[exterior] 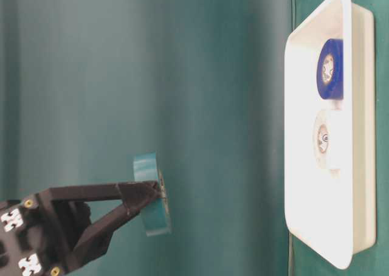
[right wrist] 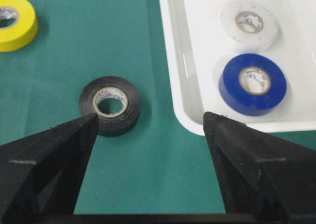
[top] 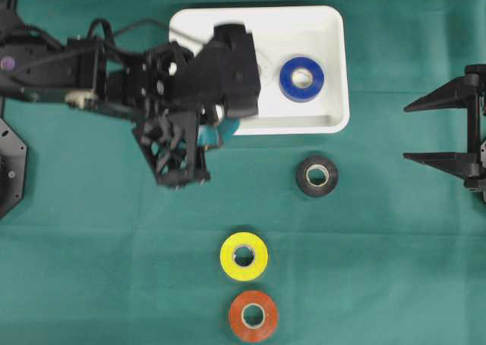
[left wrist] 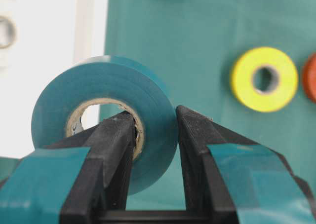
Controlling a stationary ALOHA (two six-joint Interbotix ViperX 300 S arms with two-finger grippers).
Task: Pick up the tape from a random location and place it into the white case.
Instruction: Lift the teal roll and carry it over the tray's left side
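Green cloth (top: 91, 231), orange tape (top: 254, 315) overhead only, white tape (right wrist: 249, 22) unhidden from right wrist

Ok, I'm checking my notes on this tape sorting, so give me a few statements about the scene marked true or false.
1. The left claw grips a teal tape roll. True.
2. The white case holds no rolls. False: a blue roll and a white roll lie in it.
3. The right claw is open and holds nothing. True.
4. The black roll lies inside the case. False: it lies on the green cloth beside it.
5. The yellow roll lies next to the orange roll. True.
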